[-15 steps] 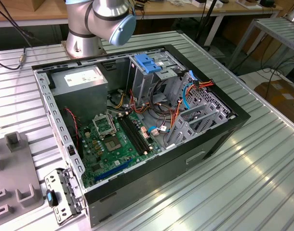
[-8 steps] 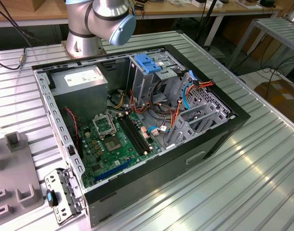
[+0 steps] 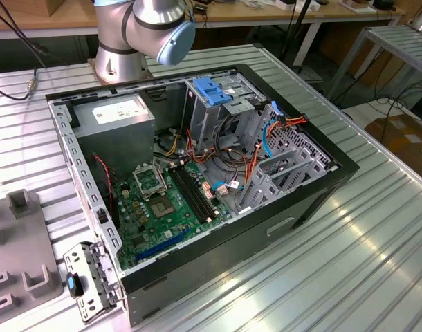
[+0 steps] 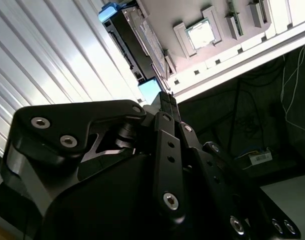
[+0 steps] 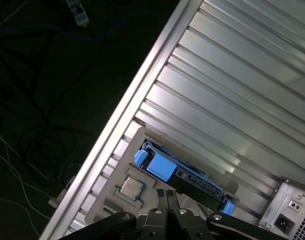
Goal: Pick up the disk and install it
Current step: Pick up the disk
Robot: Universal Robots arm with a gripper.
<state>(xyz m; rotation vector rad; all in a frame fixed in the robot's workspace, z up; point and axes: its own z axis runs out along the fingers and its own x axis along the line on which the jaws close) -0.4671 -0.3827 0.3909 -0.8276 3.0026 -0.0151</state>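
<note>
The disk (image 5: 192,179) is a flat dark drive in a bright blue carrier with small blue end tabs. It rests at the edge of a grey fixture tray (image 5: 108,201), beside the ribbed metal table. In the second wrist view the disk (image 4: 125,40) lies just beyond my fingertips. My gripper (image 5: 167,196) hangs above the tray close to the disk, apart from it. Its black fingers (image 4: 162,145) meet at the tips, and the gripper (image 4: 166,97) is shut with nothing held.
An open computer case (image 3: 218,256) sits mid-table, with a grey drive cage and its light-blue latch plate (image 3: 212,90) at the back. The arm's base (image 3: 138,34) stands behind it. A processor chip (image 5: 131,187) lies on the tray. The table edge (image 5: 142,85) drops to dark floor.
</note>
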